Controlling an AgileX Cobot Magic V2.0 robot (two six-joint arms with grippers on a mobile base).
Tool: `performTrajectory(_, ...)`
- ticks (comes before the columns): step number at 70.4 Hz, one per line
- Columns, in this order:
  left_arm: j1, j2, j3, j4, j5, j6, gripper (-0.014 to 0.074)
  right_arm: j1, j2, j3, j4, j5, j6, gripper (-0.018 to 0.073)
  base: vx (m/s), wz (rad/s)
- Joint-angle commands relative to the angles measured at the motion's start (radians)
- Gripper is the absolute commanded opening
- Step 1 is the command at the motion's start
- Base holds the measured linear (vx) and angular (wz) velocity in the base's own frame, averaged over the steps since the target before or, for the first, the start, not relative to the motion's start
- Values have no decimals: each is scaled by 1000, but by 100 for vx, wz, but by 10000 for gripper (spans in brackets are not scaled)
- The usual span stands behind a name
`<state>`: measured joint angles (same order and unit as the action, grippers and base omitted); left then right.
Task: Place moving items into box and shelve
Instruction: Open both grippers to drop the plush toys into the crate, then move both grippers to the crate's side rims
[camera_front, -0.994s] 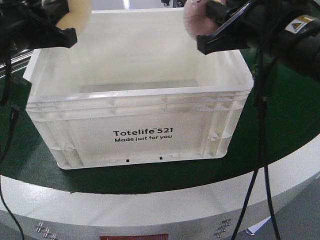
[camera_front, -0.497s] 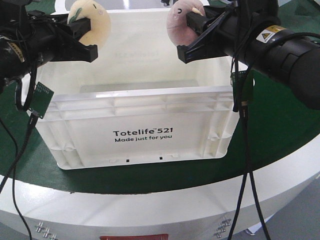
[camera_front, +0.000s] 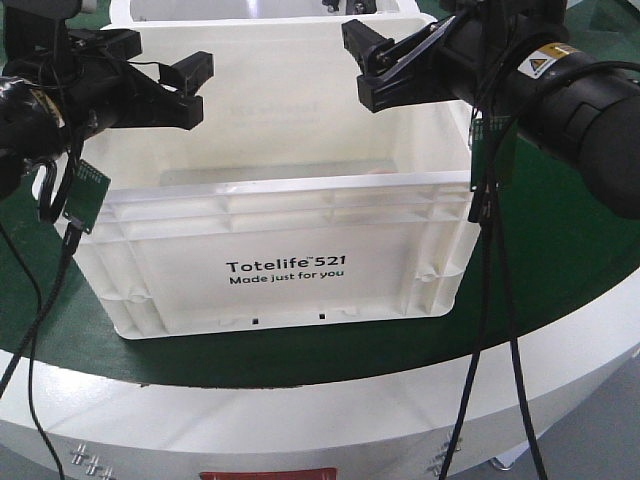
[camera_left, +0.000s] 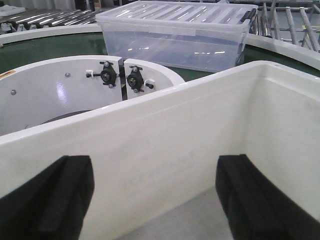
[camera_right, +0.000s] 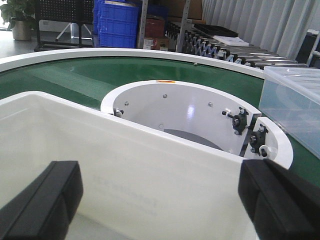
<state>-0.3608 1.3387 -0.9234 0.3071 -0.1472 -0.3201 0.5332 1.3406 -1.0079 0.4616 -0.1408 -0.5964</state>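
The white box (camera_front: 280, 270), printed "Totelife 521", stands on the green belt in front of me. My left gripper (camera_front: 160, 62) hovers over its back left part, jaws wide open and empty. My right gripper (camera_front: 362, 65) hangs over the back right part, also open and empty. In the left wrist view the left gripper (camera_left: 157, 200) frames only the box's inner wall (camera_left: 150, 150) and grey floor. The right gripper (camera_right: 160, 200) likewise frames the box's bare wall (camera_right: 125, 165). The moving items are hidden from every view; the box's front wall blocks its floor.
The box sits on a curved green conveyor belt (camera_front: 570, 250) with a white outer rim. A white round hub (camera_right: 190, 110) lies behind the box. A clear lidded bin (camera_left: 175, 30) stands beyond it. Blue bins (camera_right: 117, 20) and roller tracks (camera_right: 225, 47) are far back. Cables (camera_front: 490, 300) hang from the arms.
Both grippers came down over the box holding a ball each, then opened. The cream ball and the pink ball have left the jaws and dropped out of sight.
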Motion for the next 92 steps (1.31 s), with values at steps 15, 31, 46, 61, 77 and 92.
performTrajectory(15, 22, -56, -26, -8, -26, -9, 603, -59, -38, -32, 2, -72, -5, 629, 0, 0)
performTrajectory(31, 117, -129, -26, -8, 76, -9, 587, -186, -69, -32, 15, 6, -5, 581, 0, 0)
performTrajectory(46, 204, -184, -26, -8, 147, -9, 587, -270, -87, -32, 13, 110, -10, 581, 0, 0)
performTrajectory(61, 212, -191, -31, -60, 171, -106, 587, -274, -89, -38, 16, 181, -5, 581, 0, 0)
performTrajectory(77, 229, -123, -177, -57, 358, -129, 587, -274, -19, -219, 20, 394, 73, 578, 0, 0)
performTrajectory(92, 229, -20, -353, -59, 495, -124, 587, -274, 123, -455, -143, 555, 295, 578, 0, 0)
